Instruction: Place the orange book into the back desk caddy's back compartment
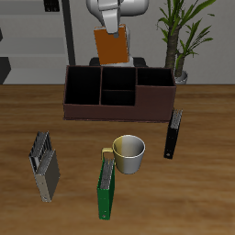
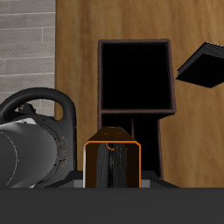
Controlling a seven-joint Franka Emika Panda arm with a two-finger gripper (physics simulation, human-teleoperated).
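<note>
My gripper (image 1: 111,32) is shut on the upper end of the orange book (image 1: 111,48), which hangs upright in the air behind and above the back desk caddy (image 1: 83,112). The book's lower edge is just behind the back compartment (image 1: 117,79), the rear small middle cell, and above its rim. In the wrist view I see the orange book (image 2: 112,166) edge-on, over the caddy's dark cells, with a large side bin (image 2: 133,74) beyond it. The book hides most of what lies directly beneath it.
A black book (image 1: 173,135) (image 2: 206,66) lies in front of the caddy. A pale mug (image 1: 129,153) and an upright green book (image 1: 107,188) stand nearer the front edge, beside a grey book with another book against it. A potted plant (image 1: 181,37) stands behind the caddy's end.
</note>
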